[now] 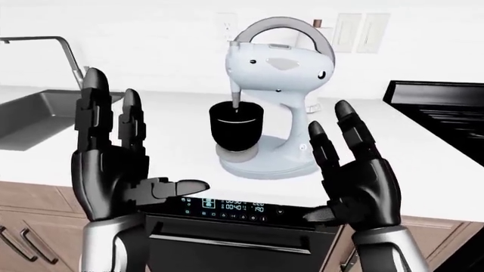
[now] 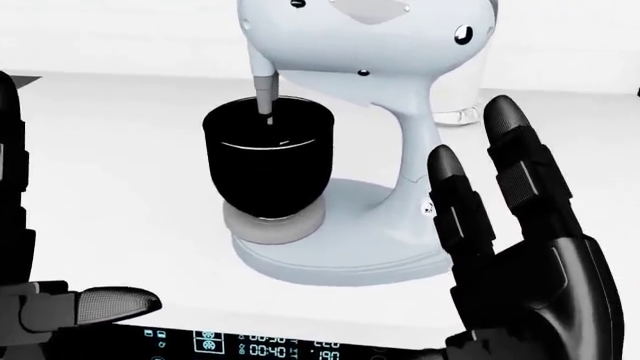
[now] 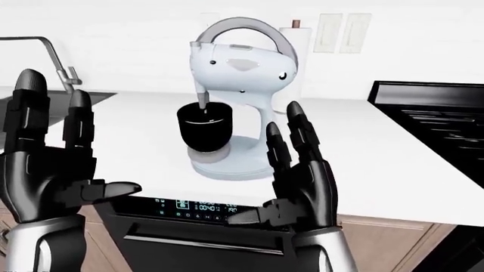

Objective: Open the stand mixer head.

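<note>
On the white counter (image 1: 393, 141) between sink (image 1: 34, 113) and stove (image 1: 446, 107), the stand mixer (image 1: 276, 85) stood untouched, left hand (image 1: 113, 164) and right hand (image 1: 359, 181) both spread wide before it.

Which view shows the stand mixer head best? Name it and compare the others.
The left-eye view: the whole stand mixer head shows, arched handle included. The right-eye view shows nearly the same. The head view crops its top, showing only the underside over the black bowl.
</note>
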